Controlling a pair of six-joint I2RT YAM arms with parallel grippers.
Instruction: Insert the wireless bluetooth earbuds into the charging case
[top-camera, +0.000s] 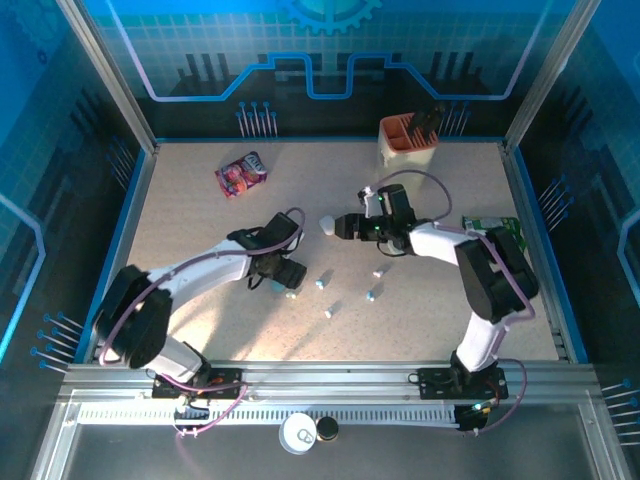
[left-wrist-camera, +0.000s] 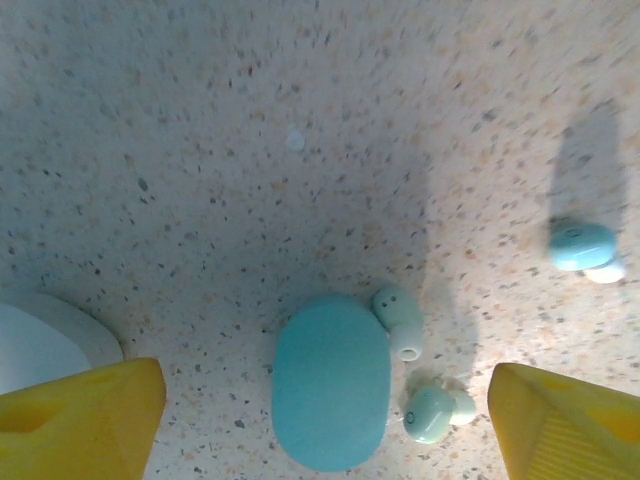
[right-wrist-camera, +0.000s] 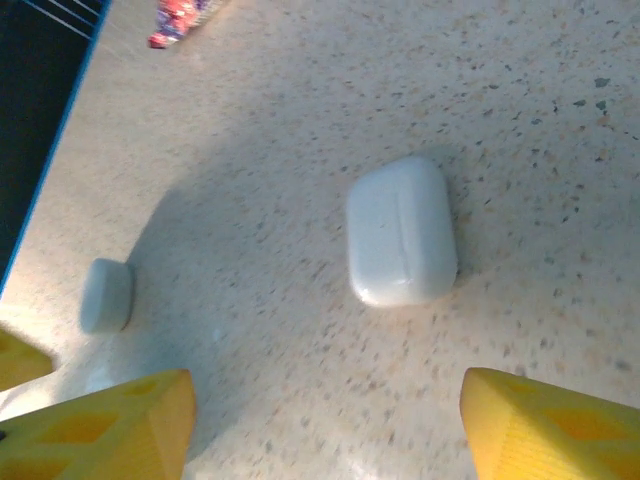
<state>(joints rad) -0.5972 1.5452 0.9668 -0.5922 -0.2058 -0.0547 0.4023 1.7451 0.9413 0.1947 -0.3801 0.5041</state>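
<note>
In the left wrist view a closed teal charging case (left-wrist-camera: 331, 382) lies flat between my left gripper's (left-wrist-camera: 330, 435) wide-apart yellow fingers (left-wrist-camera: 90, 420). Two pale green earbuds (left-wrist-camera: 398, 320) sit touching or nearly touching its right side, and a pale blue earbud (left-wrist-camera: 583, 248) lies further right. From above, my left gripper (top-camera: 288, 280) hovers mid-table with several earbuds (top-camera: 322, 282) scattered to its right. My right gripper (right-wrist-camera: 330, 435) is open and empty, and a closed white case (right-wrist-camera: 402, 232) rests on the table just beyond its fingers. From above, that gripper (top-camera: 340, 226) points left at the white case (top-camera: 327, 223).
A snack packet (top-camera: 241, 173) lies at the back left, and a cream holder with an orange lining (top-camera: 407, 140) stands at the back right. A green packet (top-camera: 490, 228) sits by the right wall. A small pale rounded piece (right-wrist-camera: 106, 295) lies left of the white case.
</note>
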